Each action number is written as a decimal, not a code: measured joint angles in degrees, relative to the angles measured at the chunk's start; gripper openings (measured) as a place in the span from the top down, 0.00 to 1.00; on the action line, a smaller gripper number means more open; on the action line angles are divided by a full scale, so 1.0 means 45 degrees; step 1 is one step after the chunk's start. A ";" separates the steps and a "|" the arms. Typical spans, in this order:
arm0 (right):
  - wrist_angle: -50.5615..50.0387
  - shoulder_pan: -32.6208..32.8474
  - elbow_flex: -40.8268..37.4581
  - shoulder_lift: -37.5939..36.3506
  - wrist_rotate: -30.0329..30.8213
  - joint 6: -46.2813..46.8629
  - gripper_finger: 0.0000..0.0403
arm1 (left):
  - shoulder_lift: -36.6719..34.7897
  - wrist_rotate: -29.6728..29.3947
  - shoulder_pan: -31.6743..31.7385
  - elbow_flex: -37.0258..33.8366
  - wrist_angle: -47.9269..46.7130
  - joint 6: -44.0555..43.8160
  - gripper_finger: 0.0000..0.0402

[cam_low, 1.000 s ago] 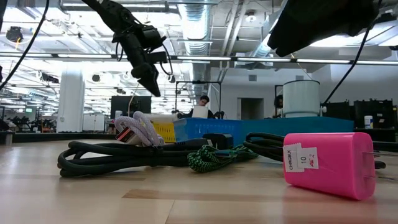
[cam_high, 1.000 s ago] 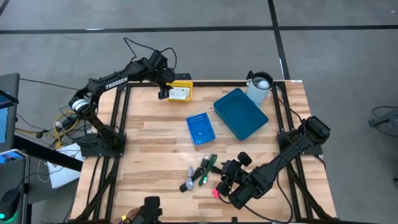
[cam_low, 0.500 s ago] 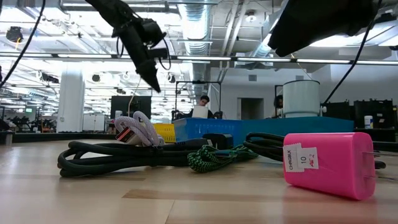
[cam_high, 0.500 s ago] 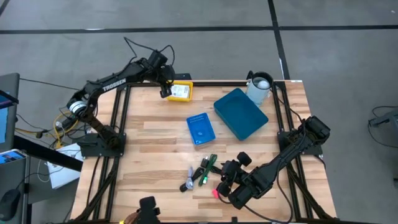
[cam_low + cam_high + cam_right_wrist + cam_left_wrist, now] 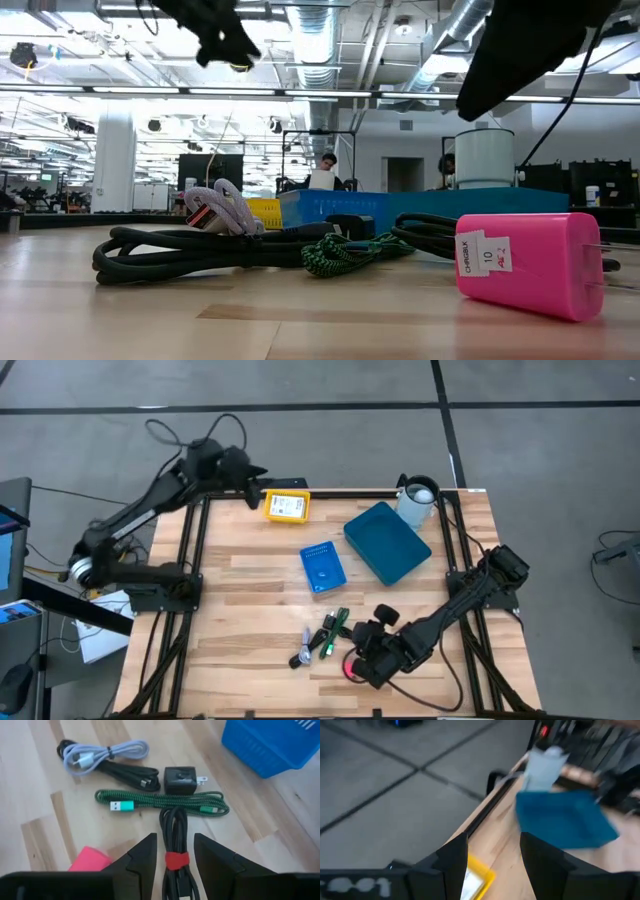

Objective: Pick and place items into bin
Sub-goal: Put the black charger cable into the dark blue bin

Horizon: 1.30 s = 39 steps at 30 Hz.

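A light wooden plank table (image 5: 250, 575) in a black frame is standing on a grey concrete floor (image 5: 320, 385); the low view is showing a large hall with ceiling pipes and strip lights behind it.

The items are lying in a cluster near the table's front edge: a white-grey coiled cable (image 5: 102, 751), a black cable (image 5: 125, 772), a black cube-shaped charger (image 5: 181, 780) with its prongs pointing toward the blue ribbed basket (image 5: 272, 740), a green braided cable (image 5: 160, 802) stretching crosswise in the right wrist view, and a black cable bundle with a red tie (image 5: 174, 850) running lengthwise between the right gripper's fingers. A pink charger block (image 5: 530, 262) is lying beside them.

The right gripper (image 5: 174, 847) is hovering low over that bundle, fingers apart, gripping nothing. The left gripper (image 5: 492, 857) is hanging beyond the table's far edge beside a yellow box (image 5: 287, 507), fingers apart and empty.

A teal flat bin (image 5: 388, 542) is sitting at the far right, next to a white cup-like container (image 5: 418, 500).
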 joint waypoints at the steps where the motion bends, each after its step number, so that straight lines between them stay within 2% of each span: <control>1: 0.0025 -0.0057 0.0000 0.0000 -0.0097 -0.0151 0.70 | -0.0483 0.0022 -0.0173 -0.0319 0.0260 -0.0106 0.57; 12: 0.0086 -0.1123 0.0005 -0.0083 -0.2133 -0.1260 0.66 | -0.4867 -0.0031 -0.2870 -0.4098 0.2348 -0.1860 0.57; 20: -0.0610 -0.1140 -0.0024 0.0029 -0.2655 -0.0048 0.54 | -0.7166 -0.0041 -0.4677 -0.6522 0.3718 -0.3012 0.57; 28: -0.0472 -0.0817 -0.0764 0.0024 -0.2651 0.1954 0.40 | -0.8090 -0.0106 -0.5426 -0.7805 0.4148 -0.2815 0.57; 35: 0.1787 -0.0599 -0.1494 0.0025 -0.2612 0.2072 0.39 | -0.8059 -0.0118 -0.5445 -0.7806 0.3478 -0.3004 0.57; 39: 0.2072 -0.0601 -0.1745 0.0433 -0.2611 0.2068 0.39 | -0.8059 -0.0113 -0.5445 -0.7806 0.2960 -0.3015 0.57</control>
